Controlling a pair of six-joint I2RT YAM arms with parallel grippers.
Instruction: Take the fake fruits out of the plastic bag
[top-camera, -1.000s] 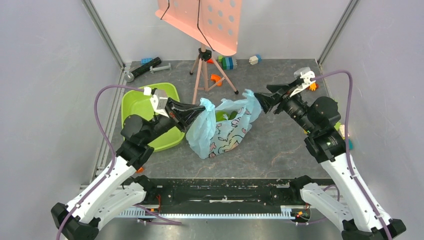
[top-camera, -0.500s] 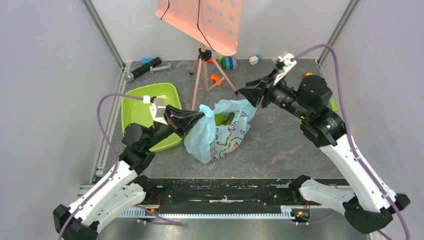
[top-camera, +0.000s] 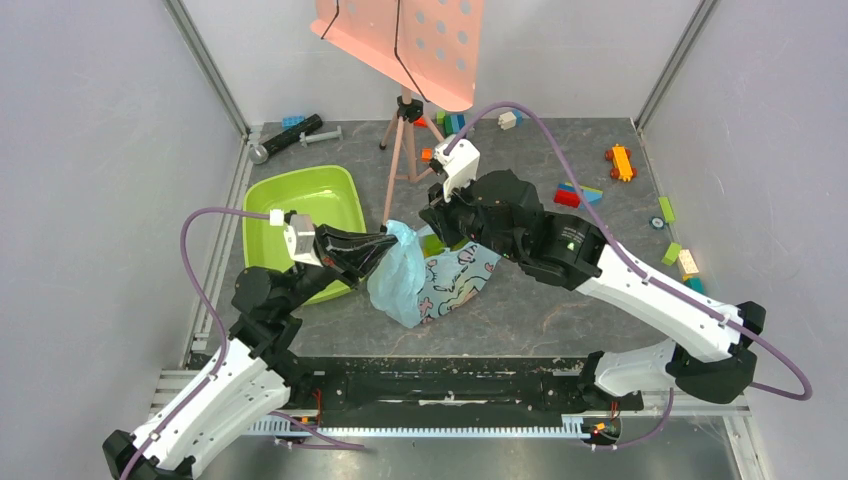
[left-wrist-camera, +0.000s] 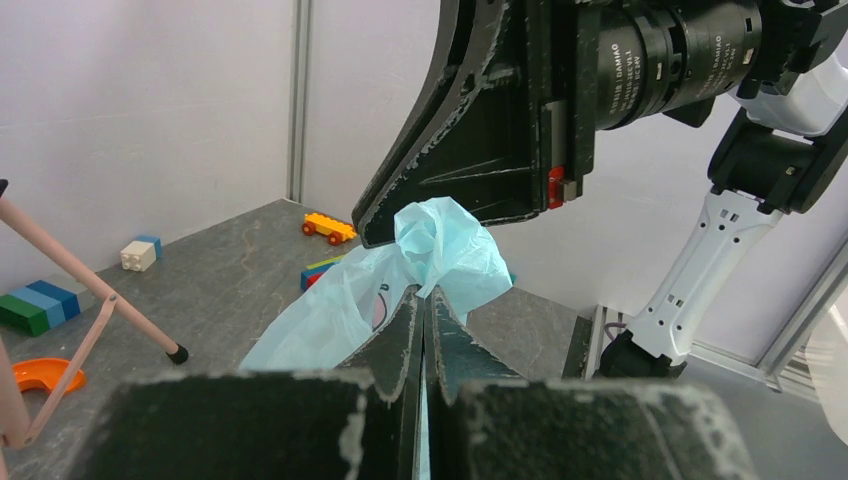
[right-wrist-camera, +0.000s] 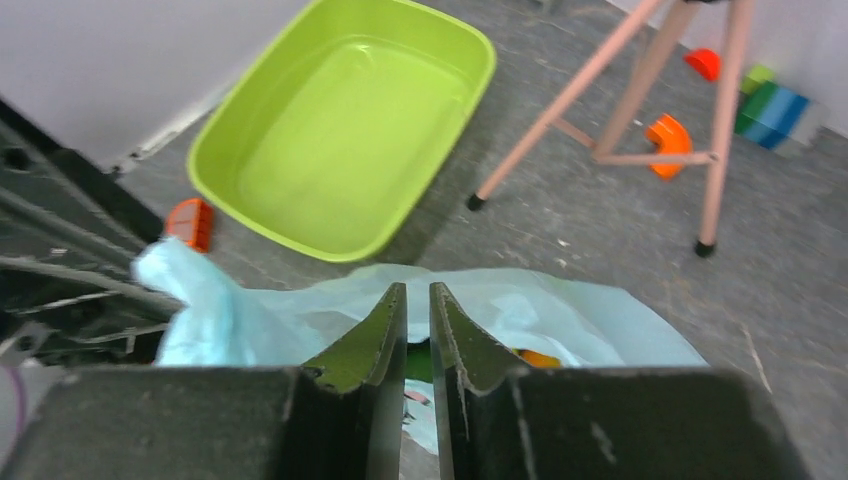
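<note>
Light-blue crinkly plastic bag (top-camera: 440, 280) lies on the grey table (top-camera: 560, 300) beside the lime-green tub (top-camera: 300, 210). Left gripper (left-wrist-camera: 423, 300), jaws together, pinches its bunched handle. Right gripper (right-wrist-camera: 418, 310), jaws nearly closed on nothing, hovers over the mouth; orange fake fruit (right-wrist-camera: 540, 357) visible inside. Advice: hold the handle high and taut, spread the right jaws before entering, grip one fruit only.

Left gripper (left-wrist-camera: 424, 305) and right gripper (right-wrist-camera: 418, 305): jaws nearly closed.
</note>
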